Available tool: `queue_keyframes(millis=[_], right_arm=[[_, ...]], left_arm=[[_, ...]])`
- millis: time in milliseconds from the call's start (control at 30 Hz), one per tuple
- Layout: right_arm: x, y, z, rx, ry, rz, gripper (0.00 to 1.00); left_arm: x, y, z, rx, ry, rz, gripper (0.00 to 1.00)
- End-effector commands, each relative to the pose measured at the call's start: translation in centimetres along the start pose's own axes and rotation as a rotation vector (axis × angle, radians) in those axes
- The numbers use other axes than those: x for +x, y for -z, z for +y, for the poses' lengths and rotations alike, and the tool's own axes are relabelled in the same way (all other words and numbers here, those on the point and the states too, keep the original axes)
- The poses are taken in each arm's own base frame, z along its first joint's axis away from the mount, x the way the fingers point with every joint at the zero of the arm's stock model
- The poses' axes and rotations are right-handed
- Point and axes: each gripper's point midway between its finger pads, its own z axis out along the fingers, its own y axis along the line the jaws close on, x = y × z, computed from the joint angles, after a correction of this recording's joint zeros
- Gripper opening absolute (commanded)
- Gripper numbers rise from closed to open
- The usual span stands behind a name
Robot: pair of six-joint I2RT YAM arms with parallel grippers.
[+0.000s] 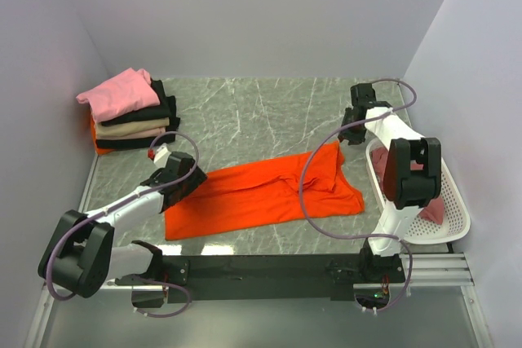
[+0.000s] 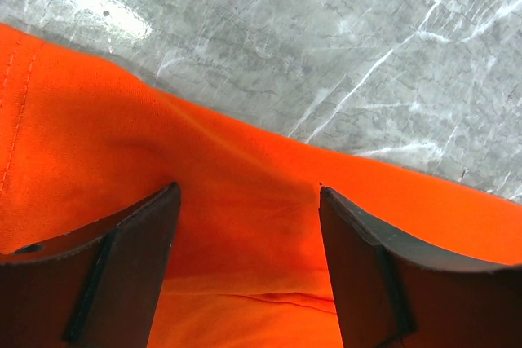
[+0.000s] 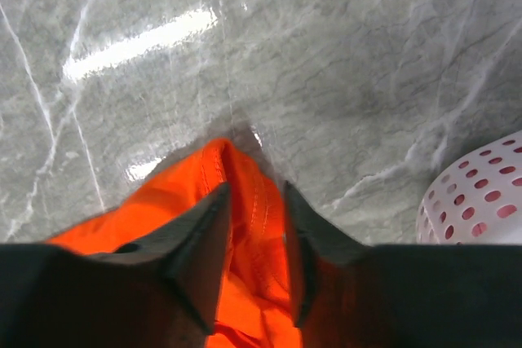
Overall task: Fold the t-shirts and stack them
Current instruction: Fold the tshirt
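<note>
A large bright orange t-shirt [image 1: 261, 191] lies spread across the middle of the marble table. My left gripper [image 1: 189, 175] hovers low over its left edge. In the left wrist view the gripper [image 2: 247, 189] stands open, with flat orange t-shirt [image 2: 245, 226] under and between the fingers [image 2: 134, 262]. My right gripper [image 1: 349, 132] is at the shirt's far right corner. There the gripper [image 3: 255, 187] is partly open around a bunched, hemmed fold of the t-shirt [image 3: 249, 226], which peaks up from the table. Folded t-shirts [image 1: 129, 112], pink on top, then black and beige, are stacked at the back left.
A white lattice basket [image 1: 457, 222] stands at the right edge, holding a dusty rose-red shirt [image 1: 435, 208]; its rim shows in the right wrist view [image 3: 477, 201]. Walls close in the left, back and right. The black rail [image 1: 261, 266] with the arm bases runs along the near edge.
</note>
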Motion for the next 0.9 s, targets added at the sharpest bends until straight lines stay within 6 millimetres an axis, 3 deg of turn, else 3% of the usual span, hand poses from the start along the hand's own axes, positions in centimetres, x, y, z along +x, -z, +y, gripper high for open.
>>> queue_keyframes(millis=[0,200,433,633,733,767,833,867], right_arm=[[-2.7,2.5,0.6,-0.051,0.0,-0.099,0.42],[-0.6,3.2,2.3,-0.182,0.035,-0.054,0.45],[2.8,1.8,2.6,-0.234,0.032,0.029,0.46],[4.1,0.8,2.6,-0.236,0.039,0.068,0.45],[4.0,0.5,2.6,-0.232,0.035,0.071,0.31],[3.9,0.4,2.3,-0.21,0.033,0.067,0.16],[3.1,0.2,1.8,-0.173,0.027,0.05,0.0],[2.9,0.2,1.5,-0.153,0.025,0.049,0.0]], left_arm=[[1.2,-0.3,2.9,-0.108,-0.054,0.041,0.76],[1.0,-0.5,2.5,-0.105,-0.062,0.039,0.76],[1.0,-0.3,2.5,-0.105,-0.066,0.039,0.76],[1.0,-0.4,2.6,-0.109,-0.066,0.044,0.77],[1.1,-0.4,2.8,-0.116,-0.064,0.047,0.77],[1.1,-0.3,2.8,-0.118,-0.063,0.043,0.77],[1.0,-0.2,2.9,-0.116,-0.06,0.041,0.77],[1.0,-0.1,2.9,-0.117,-0.059,0.042,0.77]])
